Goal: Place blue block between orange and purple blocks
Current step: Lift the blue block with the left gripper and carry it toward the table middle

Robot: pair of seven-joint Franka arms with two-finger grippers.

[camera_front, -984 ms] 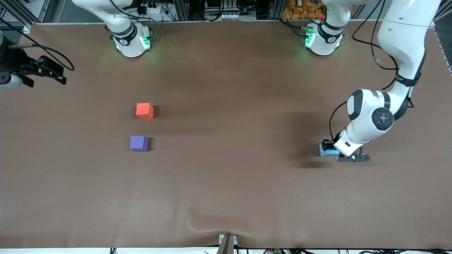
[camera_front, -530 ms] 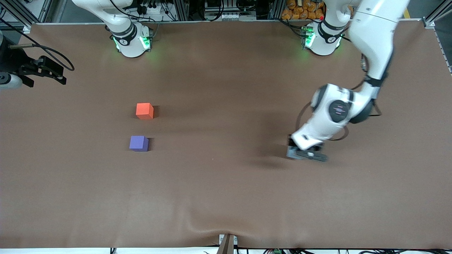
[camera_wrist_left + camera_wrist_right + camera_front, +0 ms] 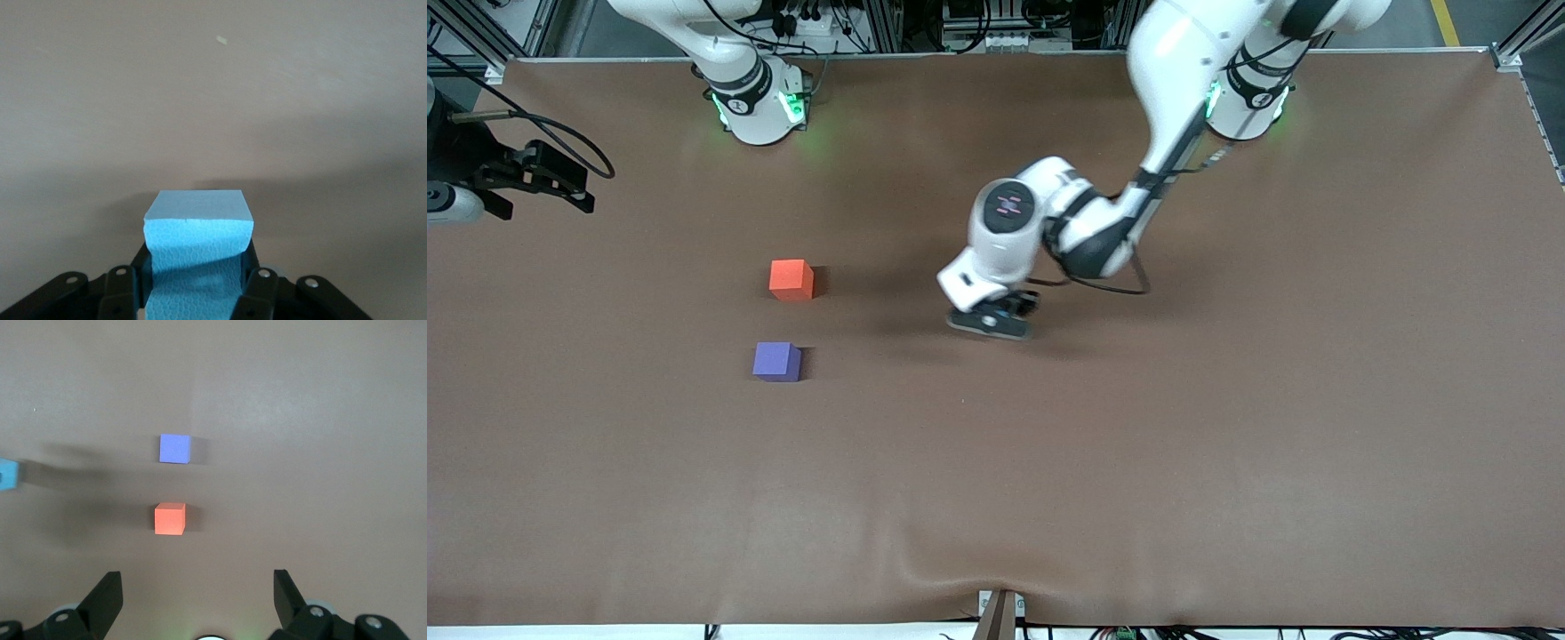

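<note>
1. I'm seeing the blue block (image 3: 198,247), sky-blue and pebbly-faced, pinched in my left tool (image 3: 991,322) above mid-desk.
2. Orange block (image 3: 791,279) and purple block (image 3: 776,362) are sitting apart on the brown desk (image 3: 1227,462).
3. My right tool (image 3: 199,600) is waiting, spread wide.

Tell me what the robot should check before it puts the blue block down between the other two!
1. Blue block held by the left gripper: ok.
2. Orange block and purple block apart, with a gap: ok.
3. Gap wide enough for the block: cannot tell.
4. Left gripper over the gap: not ok, it is over bare table.
5. Right gripper open, waiting at its end of the table: ok.
</note>
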